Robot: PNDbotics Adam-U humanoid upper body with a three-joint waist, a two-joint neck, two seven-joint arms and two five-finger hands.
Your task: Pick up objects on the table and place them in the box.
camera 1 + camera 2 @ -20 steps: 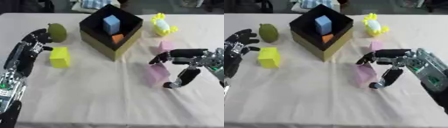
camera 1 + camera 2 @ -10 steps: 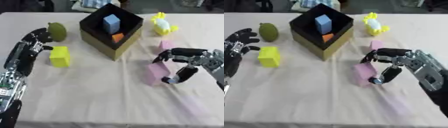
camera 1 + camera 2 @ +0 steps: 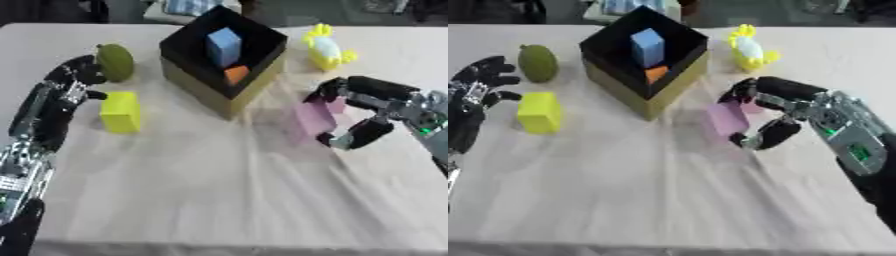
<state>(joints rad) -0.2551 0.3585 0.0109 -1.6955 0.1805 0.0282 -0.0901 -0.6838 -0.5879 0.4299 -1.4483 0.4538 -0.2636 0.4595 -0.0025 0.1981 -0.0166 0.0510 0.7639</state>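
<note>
1. The right hand [image 3: 785, 115] has its fingers and thumb curled round the pink block [image 3: 728, 119], seemingly pinching it top and bottom, though the contact is blurred.
2. The block is held tilted just off the table [image 3: 667, 200], right of the black box [image 3: 642, 70].
3. The box lies up and to the left of the block, near it.
4. The left hand [image 3: 74, 82], fingers relaxed, rests beside the yellow block [image 3: 120, 112].
</note>
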